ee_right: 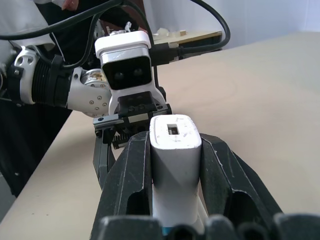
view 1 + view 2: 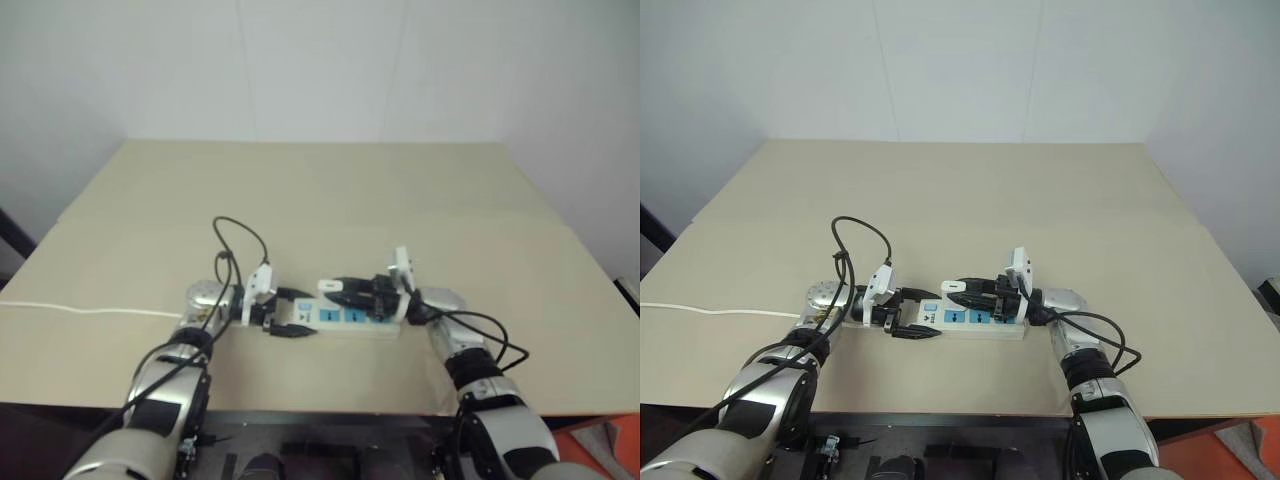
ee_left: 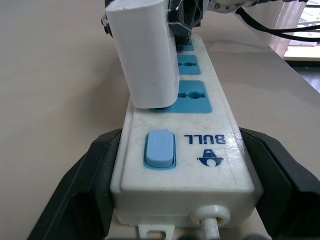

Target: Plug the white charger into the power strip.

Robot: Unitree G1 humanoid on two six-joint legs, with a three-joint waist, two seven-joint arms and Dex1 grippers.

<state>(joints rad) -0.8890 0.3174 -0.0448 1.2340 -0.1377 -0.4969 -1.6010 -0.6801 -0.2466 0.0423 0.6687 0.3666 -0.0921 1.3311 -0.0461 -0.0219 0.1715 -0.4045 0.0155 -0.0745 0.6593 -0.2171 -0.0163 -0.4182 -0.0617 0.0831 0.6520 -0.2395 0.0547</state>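
where "bull" is printed beside the blue switch (image 3: 160,148), your left gripper (image 3: 185,200) clamps the power strip (image 3: 200,165); your right gripper (image 1: 175,172) pinches the white charger (image 1: 175,142) at the first socket (image 3: 192,96).

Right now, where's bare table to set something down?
Free: the whole far half of the table beyond the power strip, and both outer sides. Crowded: front centre, where the left gripper clamps the strip's switch end and the right gripper holds the white charger over it.

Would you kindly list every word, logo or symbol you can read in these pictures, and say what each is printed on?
"BULL", with a small dark logo beside it: on the power strip, next to its blue switch.
Faint mark on that switch: too faint to read.
White charger: no readable text.
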